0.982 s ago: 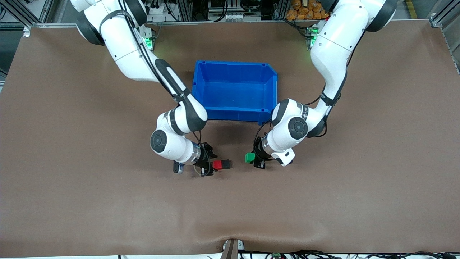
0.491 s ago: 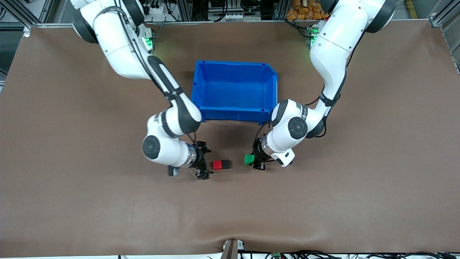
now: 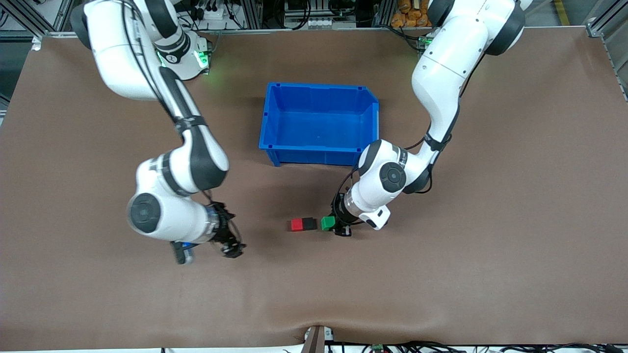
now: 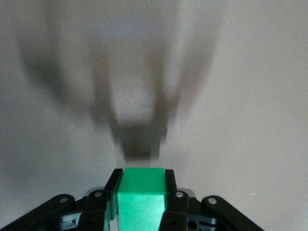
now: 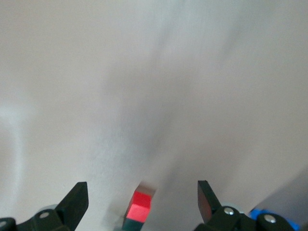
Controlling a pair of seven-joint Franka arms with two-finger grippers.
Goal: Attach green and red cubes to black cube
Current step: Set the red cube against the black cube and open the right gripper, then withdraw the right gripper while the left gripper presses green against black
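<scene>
Jaws of left gripper (image 3: 333, 224) gripped green cube (image 3: 327, 223), just beside black cube (image 3: 309, 224) w/ red cube (image 3: 296, 224) joined; right gripper (image 3: 234, 247) open, apart.

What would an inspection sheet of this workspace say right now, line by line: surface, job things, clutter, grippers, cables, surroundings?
Surface: brown table mat, a metal bracket at the edge nearest the front camera.
Job's things: red cube touching black cube on the mat; green cube close beside the black cube, contact cannot be told.
Clutter: blue bin, nothing seen in it.
Grippers: left gripper shut on the green cube; right gripper open, holding nothing, over the mat toward the right arm's end.
Cables: black cables run along both arms.
Surroundings: metal framing and wiring along the robots' edge of the table.
</scene>
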